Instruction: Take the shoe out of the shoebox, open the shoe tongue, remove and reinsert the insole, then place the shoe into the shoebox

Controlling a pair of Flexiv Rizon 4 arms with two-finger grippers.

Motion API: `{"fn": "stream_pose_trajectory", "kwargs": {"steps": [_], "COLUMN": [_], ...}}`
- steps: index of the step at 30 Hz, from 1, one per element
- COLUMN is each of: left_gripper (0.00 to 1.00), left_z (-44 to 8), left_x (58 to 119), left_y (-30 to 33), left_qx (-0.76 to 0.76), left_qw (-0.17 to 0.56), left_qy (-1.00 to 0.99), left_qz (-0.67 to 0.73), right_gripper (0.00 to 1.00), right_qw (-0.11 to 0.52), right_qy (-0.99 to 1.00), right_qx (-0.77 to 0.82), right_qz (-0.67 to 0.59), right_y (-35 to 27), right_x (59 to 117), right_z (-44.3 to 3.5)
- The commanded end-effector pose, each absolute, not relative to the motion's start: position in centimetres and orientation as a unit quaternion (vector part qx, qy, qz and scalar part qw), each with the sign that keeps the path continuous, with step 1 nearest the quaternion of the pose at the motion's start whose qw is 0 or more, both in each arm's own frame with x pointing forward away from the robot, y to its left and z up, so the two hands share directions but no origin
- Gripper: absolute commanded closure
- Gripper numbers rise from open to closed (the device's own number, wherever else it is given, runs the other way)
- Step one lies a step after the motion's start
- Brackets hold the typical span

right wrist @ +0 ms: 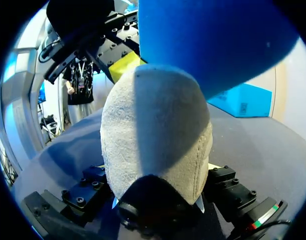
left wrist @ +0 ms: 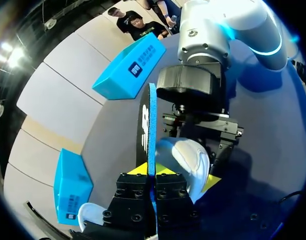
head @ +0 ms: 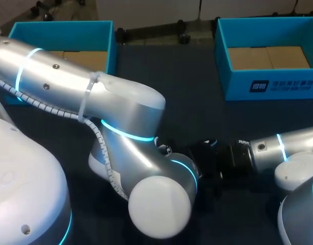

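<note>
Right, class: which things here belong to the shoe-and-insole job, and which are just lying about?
On the job: white shoe, held by the right gripper; blue insole, held upright by the left gripper; a shoebox, either the left shoebox or the right shoebox.
Lying about: whichever shoebox is spare; I cannot tell which.

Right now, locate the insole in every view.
Head view: not visible; the left arm covers it.
Left wrist view: insole stands edge-on between the left gripper's fingers.
Right wrist view: insole is the blue surface beyond the shoe.
Shared landmark: the white shoe, in both wrist views.
</note>
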State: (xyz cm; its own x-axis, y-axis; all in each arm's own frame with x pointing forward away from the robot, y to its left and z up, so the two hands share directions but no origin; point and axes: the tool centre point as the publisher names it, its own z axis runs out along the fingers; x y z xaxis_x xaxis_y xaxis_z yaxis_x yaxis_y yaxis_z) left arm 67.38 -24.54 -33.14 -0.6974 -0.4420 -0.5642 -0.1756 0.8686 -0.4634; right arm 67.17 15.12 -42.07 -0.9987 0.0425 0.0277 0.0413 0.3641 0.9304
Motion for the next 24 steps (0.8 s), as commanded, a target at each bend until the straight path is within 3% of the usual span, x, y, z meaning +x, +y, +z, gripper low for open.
{"fn": "stream_pose_trajectory", "kwargs": {"steps": [1,4,8,14,24], "left_gripper": [1.0,1.0,0.92,0.72,0.78], "left_z": [-32.1,-32.2,-32.3,-32.4,-33.3], "left_x": [67.6,67.6,67.6,67.4,67.2], "left_y": [-23.8,-24.1,-24.3,-24.6,-24.7], "left_qx": [-0.168,-0.164,-0.158,-0.15,-0.138], "left_qw": [0.342,0.343,0.339,0.337,0.335], "left_qy": [0.903,0.904,0.906,0.907,0.91], "left_qz": [-0.199,-0.197,-0.199,-0.202,-0.202], "right_gripper": [1.0,1.0,1.0,1.0,1.0], "right_qw": [0.001,0.001,0.001,0.001,0.001], "right_qy": [0.827,0.827,0.827,0.827,0.827], "right_qx": [0.026,0.026,0.026,0.026,0.026], "right_qz": [0.562,0.562,0.562,0.562,0.562], "right_y": [15.2,15.2,15.2,15.2,15.2], "right_x": [67.1,67.1,67.1,67.1,67.1], "right_z": [-42.0,-42.0,-42.0,-42.0,-42.0]}}
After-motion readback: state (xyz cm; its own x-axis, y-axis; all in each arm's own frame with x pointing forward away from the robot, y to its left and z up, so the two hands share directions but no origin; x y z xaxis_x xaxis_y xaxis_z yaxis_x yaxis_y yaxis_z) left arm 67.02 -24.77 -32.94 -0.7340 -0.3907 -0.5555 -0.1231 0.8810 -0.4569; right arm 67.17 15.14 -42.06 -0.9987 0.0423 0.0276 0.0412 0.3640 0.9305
